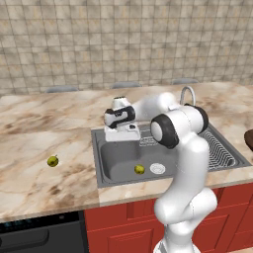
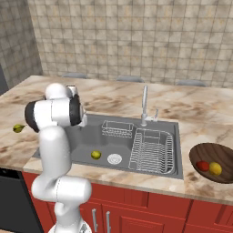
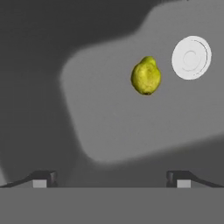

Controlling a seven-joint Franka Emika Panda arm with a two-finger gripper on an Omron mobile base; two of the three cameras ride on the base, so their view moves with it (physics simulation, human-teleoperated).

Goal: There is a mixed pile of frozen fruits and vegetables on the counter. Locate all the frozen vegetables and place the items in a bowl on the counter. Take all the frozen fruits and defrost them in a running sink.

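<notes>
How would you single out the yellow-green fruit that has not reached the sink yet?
Start at the grey steel sink set into the marbled counter, then look along the counter to its left. The fruit on the counter lies there alone on the stone, while its twin, the fruit in the sink, rests beside the round drain.

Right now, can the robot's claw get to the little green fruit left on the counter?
Probably yes: the open claw is empty above the sink, and nothing stands around the fruit on the counter.
</notes>
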